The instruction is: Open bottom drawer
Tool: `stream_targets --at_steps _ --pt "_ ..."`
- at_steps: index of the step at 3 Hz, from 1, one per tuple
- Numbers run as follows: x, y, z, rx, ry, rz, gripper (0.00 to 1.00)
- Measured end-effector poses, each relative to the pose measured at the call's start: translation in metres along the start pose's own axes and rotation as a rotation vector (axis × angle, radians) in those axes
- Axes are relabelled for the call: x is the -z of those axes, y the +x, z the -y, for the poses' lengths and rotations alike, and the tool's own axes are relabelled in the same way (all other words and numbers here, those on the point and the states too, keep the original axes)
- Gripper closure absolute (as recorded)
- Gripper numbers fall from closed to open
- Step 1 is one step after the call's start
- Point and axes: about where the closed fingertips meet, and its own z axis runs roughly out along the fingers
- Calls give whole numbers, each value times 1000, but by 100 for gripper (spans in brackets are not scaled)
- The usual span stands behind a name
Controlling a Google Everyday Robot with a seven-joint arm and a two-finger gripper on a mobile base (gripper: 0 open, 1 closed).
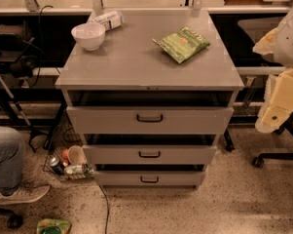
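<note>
Speckled floor [253,204] lies under the narrow grey bottom drawer [175,178]. White gripper [277,40] hangs past the cabinet [136,62] top's right edge. I cannot tell its grip.

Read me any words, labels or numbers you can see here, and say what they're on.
Green bag on the cabinet top: print too blurred to read.
Pack behind the bowl: label too blurred.
Gripper, at the right edge beside the cabinet: no text visible.

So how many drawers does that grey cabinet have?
3, stacked: tall grey top drawer, mid-sized middle drawer, narrow bottom drawer lowest. None looks hidden. The pale gripper is at the right edge.
</note>
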Motion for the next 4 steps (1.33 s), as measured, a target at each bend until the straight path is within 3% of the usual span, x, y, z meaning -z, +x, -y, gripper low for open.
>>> stream_targets --at_steps 1,2,3,4 --pt "0 0 0 0 0 0 0" --pt "-26 5 -12 -7 -30 22 0" --pt "-77 3 -37 3 -91 87 0" --pt "-171 -8 -82 -5 -207 216 0"
